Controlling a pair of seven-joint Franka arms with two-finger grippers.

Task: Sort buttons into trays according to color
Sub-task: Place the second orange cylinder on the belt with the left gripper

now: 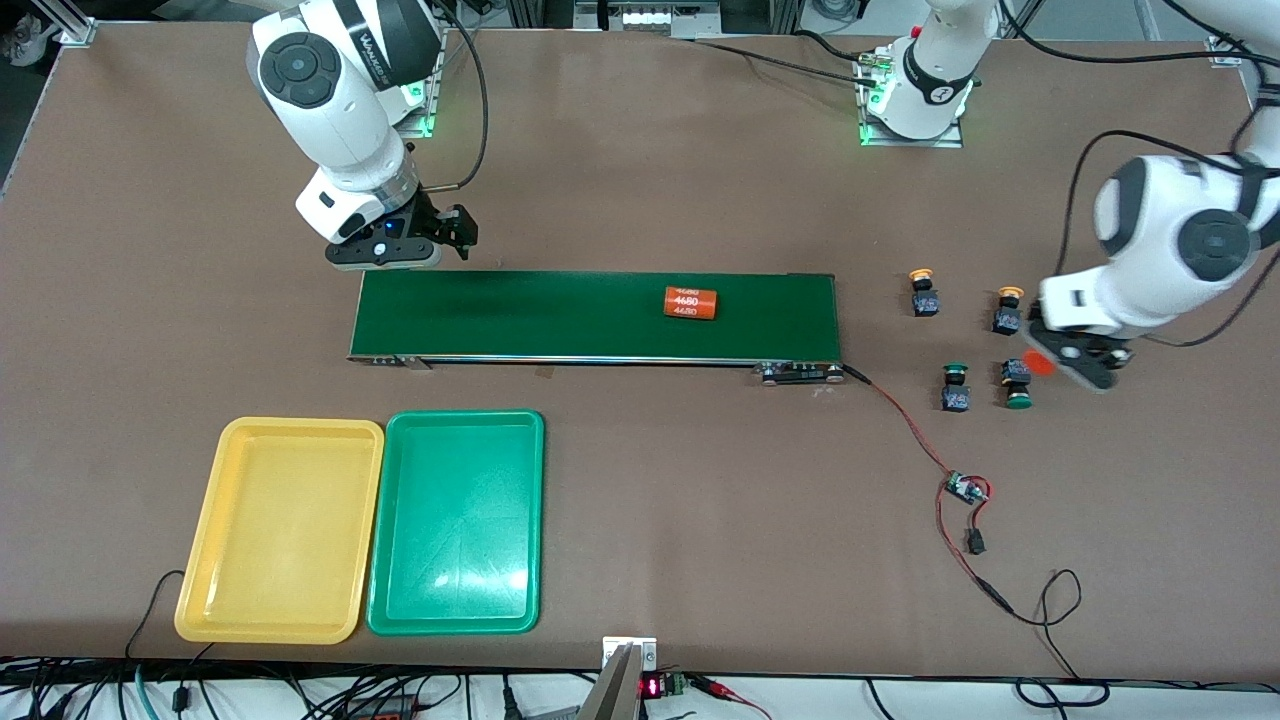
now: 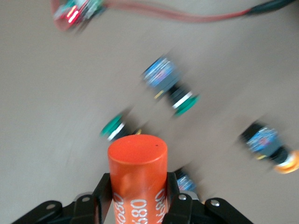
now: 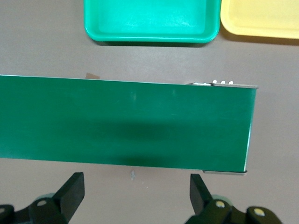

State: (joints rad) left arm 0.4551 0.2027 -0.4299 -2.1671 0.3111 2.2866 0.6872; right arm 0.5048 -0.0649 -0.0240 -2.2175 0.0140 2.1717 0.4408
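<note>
Lying under left hand: buttons.

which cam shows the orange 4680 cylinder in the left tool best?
Left wrist view: the held orange cylinder fills the foreground, clamped between the left tool fingers, lettering readable. The front view shows only a small orange spot at that tool, over the buttons. The right wrist view does not show it, only the conveyor belt and trays.

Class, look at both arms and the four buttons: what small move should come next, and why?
Probably the left gripper, shut on an orange cylinder above the buttons, should put it down first; no button is in the yellow tray or green tray yet. The open right gripper waits at the conveyor belt.
</note>
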